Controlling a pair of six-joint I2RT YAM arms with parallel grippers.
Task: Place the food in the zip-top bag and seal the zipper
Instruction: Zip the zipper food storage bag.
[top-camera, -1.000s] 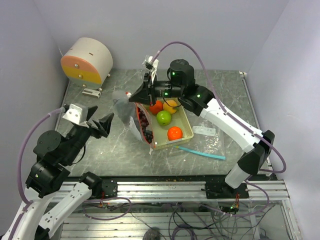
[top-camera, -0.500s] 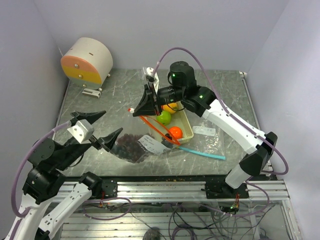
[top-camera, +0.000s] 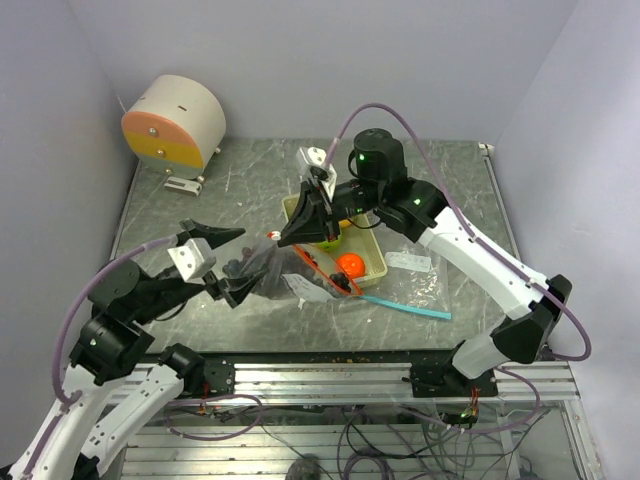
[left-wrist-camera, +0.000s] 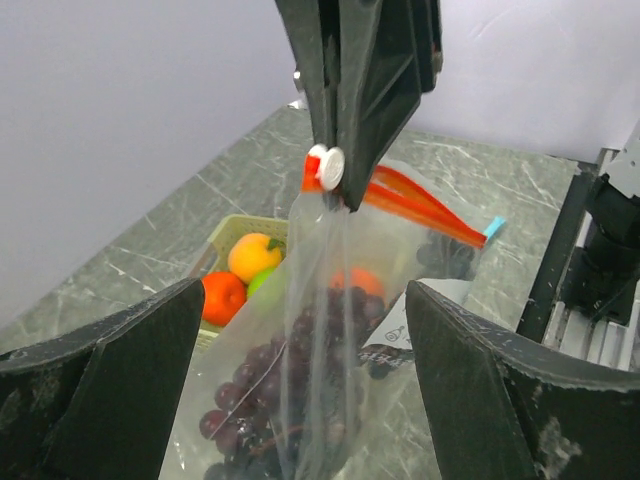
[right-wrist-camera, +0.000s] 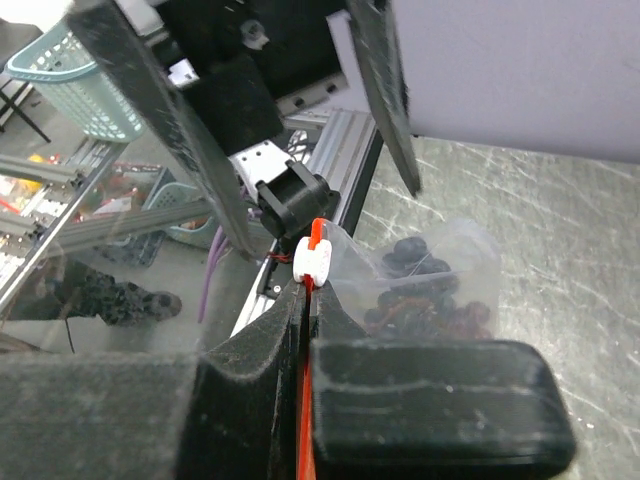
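My right gripper (top-camera: 284, 237) is shut on the red-orange zipper (top-camera: 322, 270) just behind its white slider (top-camera: 272, 235), holding the zip-top bag (top-camera: 265, 275) up by that corner. The pinch shows in the right wrist view (right-wrist-camera: 308, 300). The purple grapes (left-wrist-camera: 290, 385) hang inside the bag. My left gripper (top-camera: 228, 265) is open, one finger on either side of the hanging bag (left-wrist-camera: 320, 330), not touching it. An orange (left-wrist-camera: 252, 255), a red-orange fruit (left-wrist-camera: 222, 297) and a green piece (left-wrist-camera: 262, 283) lie in the pale basket (top-camera: 372, 240). Another red-orange fruit (top-camera: 349, 265) lies there too.
Another bag's teal strip (top-camera: 405, 303) lies on the table right of the basket, over crinkly plastic with a white label (top-camera: 410, 262). A round beige and orange device (top-camera: 175, 120) stands at the back left. The metal rail (top-camera: 330, 380) runs along the near edge.
The bag with the grapes still hangs at the basket's left. My left gripper has moved in round it. My right gripper shifted slightly right, still pinching the zipper.
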